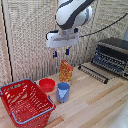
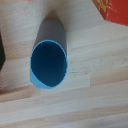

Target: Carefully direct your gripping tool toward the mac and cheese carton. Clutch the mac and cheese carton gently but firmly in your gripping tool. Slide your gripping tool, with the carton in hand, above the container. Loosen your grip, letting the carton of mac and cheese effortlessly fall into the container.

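- One white robot arm [image 1: 72, 15] hangs over a pale wooden table [image 1: 95, 102], carrying the gripping tool [image 1: 61, 52] at its lower end.
- Its two short blue-tipped fingers [image 1: 55, 53] point downward with a clear gap between them, spread apart and holding nothing.
- Directly under the fingers, but apart from them, stands the mac and cheese carton [image 1: 65, 71], upright on the table, orange-yellow with red print.
- In the wrist view only a red and yellow corner of the carton [image 2: 114, 10] shows at the picture's edge.
- Just in front of the carton sits a blue cup [image 1: 63, 92], upright and open-mouthed; whether the two touch cannot be told.
- That cup [image 2: 49, 61] fills the middle of the wrist view, seen almost straight down into its dark blue inside.
- A small red bowl [image 1: 47, 84] rests on the table toward the exterior view's left of the carton, near the cup.
- Farther to the exterior view's left and nearer the camera sits the container [image 1: 35, 112], a red mesh basket with a grey-blue rim, well apart from the carton.
- Toward the exterior view's right, a dark toaster oven [image 1: 111, 55] stands against the slatted wall [image 1: 25, 40], with a grey rack [image 1: 92, 73] lying in front of it.
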Controlling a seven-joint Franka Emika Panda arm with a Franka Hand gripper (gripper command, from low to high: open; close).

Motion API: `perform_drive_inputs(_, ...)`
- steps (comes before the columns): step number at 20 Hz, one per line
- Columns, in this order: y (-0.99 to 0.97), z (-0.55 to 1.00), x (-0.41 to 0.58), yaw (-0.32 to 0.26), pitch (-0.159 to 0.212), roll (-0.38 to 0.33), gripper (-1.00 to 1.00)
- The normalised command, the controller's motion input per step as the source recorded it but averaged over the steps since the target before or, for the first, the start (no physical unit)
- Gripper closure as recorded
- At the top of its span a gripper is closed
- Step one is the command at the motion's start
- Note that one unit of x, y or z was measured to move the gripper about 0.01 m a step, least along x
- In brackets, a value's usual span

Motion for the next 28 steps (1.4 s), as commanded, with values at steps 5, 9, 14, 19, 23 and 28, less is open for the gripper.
perform_drive_inputs(5,-0.65,-0.05,0.139,-0.031,0.000,0.100,-1.00)
perform_drive_inputs(9,-0.86,-0.10,0.156,-0.036,-0.001,0.125,-1.00)
perform_drive_inputs(14,-0.62,-0.17,0.197,-0.019,-0.013,0.107,-1.00)
perform_drive_inputs(19,0.06,-0.27,0.222,0.005,0.000,0.006,-1.00)
perform_drive_inputs(23,0.02,-0.30,0.255,0.014,0.000,0.016,-1.00)
perform_drive_inputs(28,-0.18,-0.35,0.267,0.029,0.003,0.025,-1.00)
